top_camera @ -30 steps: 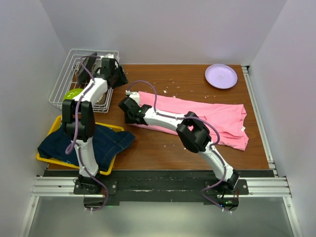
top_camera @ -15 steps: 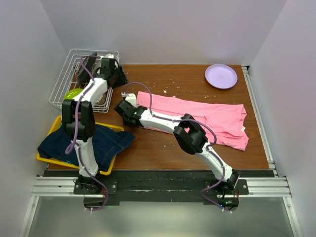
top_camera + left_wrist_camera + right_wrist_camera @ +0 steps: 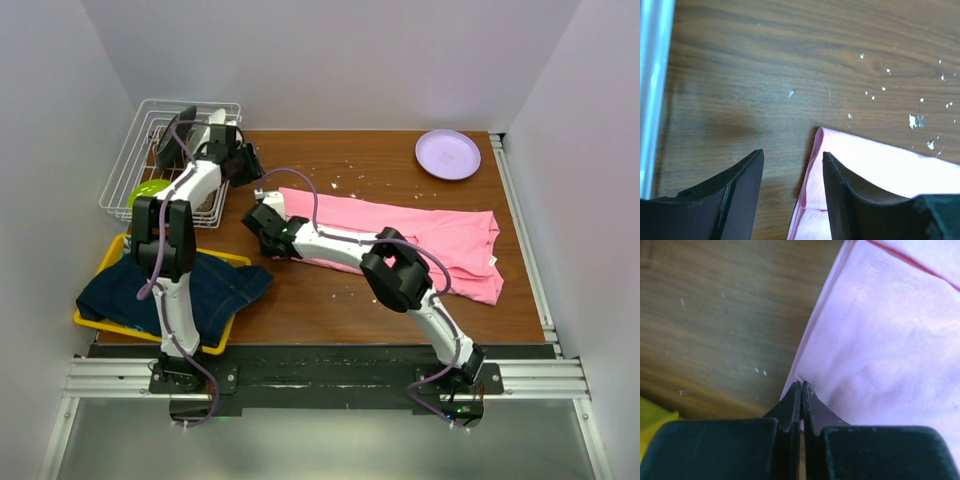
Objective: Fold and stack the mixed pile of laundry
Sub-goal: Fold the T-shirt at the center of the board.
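The right gripper (image 3: pixel 801 386) pinches shut on the large pink fabric T-shirt (image 3: pixel 880 340) at its hem (left gripper (image 3: pixel 792 156) open, hovering near its corner).

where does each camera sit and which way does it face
top: fixed above and behind the arms, looking down on the table; both arms show, bases at bottom.
left wrist: on the left arm, facing down at the table and the shirt corner; the open left gripper shows.
right wrist: on the right arm, facing down at the shirt edge; the right gripper is shut on it.
shared: all three show the shirt.
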